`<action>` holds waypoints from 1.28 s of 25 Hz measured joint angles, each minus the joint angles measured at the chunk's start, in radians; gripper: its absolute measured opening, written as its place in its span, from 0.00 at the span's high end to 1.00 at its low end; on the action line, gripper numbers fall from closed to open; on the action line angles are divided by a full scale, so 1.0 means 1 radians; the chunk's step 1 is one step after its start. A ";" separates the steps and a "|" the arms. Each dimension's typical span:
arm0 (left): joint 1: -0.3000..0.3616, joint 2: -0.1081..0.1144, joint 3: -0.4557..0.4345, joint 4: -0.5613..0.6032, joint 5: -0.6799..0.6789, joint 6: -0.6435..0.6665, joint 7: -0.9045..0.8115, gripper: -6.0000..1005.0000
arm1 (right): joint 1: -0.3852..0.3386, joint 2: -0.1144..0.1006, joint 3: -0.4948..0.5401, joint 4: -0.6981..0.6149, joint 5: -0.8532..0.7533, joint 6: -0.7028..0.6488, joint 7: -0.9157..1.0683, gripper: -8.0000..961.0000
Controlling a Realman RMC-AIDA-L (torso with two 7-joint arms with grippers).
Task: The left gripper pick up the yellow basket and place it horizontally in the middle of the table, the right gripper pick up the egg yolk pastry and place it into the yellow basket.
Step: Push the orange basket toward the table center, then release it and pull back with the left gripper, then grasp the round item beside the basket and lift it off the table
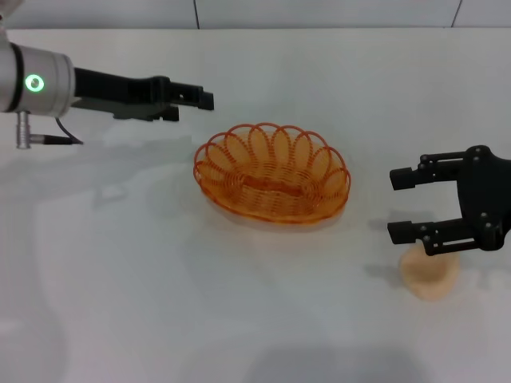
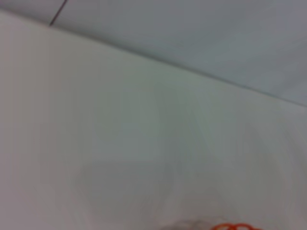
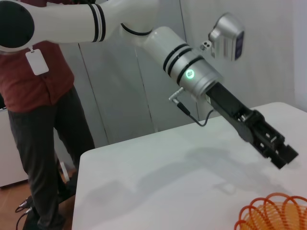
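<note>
White tabletop, the table (image 1: 160,303), fills the head view with open room all around. Lower right, the egg yolk pastry (image 1: 429,275) sits just beneath the right gripper (image 1: 403,205), whose fingers are spread and hold nothing. At centre lies the yellow basket (image 1: 271,171), long axis across the frame. Farther back, upper left, the left gripper (image 1: 204,99) hovers clear of the basket's rim; it is open.

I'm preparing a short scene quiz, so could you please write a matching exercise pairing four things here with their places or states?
Things:
1. yellow basket
2. egg yolk pastry
3. left claw
4. right claw

States:
A. open, above the pastry
B. raised, beyond the basket's left end
C. empty, mid-table
D. on the table, right of the basket

Pairs: 1-C, 2-D, 3-B, 4-A
</note>
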 joint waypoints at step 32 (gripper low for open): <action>0.120 0.075 0.034 0.219 -0.077 0.400 0.453 0.22 | 0.064 0.003 -0.095 -0.110 -0.334 0.093 0.240 0.24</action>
